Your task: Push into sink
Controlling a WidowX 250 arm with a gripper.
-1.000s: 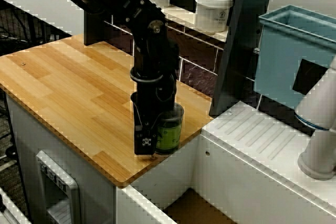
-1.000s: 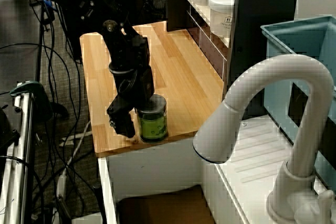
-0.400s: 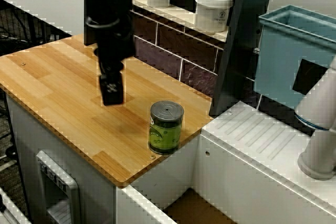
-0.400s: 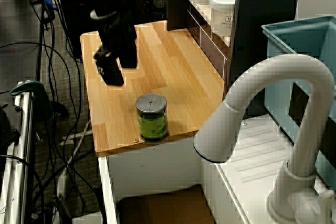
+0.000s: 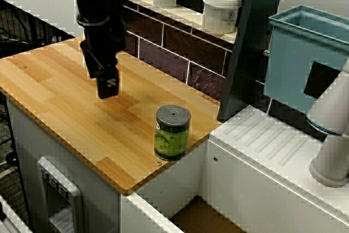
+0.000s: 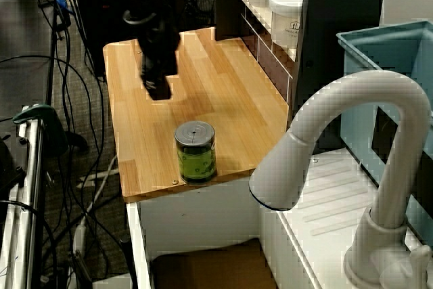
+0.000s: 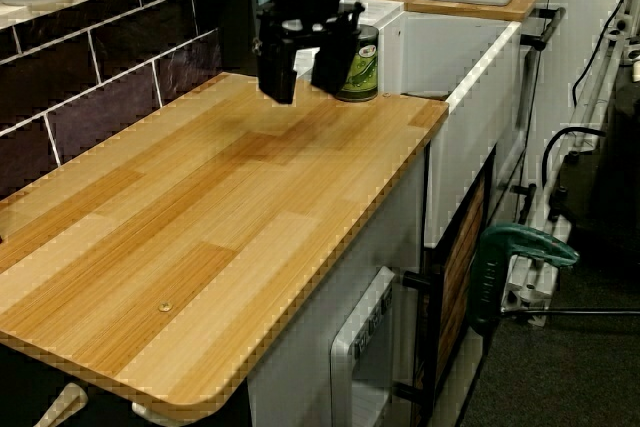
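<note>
The green can (image 5: 173, 132) is standing upright on the wooden counter, close to the counter's edge beside the sink. It is a short cylinder with a dark grey, flat lid and a bright green label wrapping its metal body. It is sitting well apart from the gripper (image 5: 107, 87), on the sink side of it, untouched.

The sink (image 5: 203, 217) is lying beyond the can, farther from the gripper and lower than the counter. Its plain white walls are dropping to a brown floor, only partly showing.
</note>
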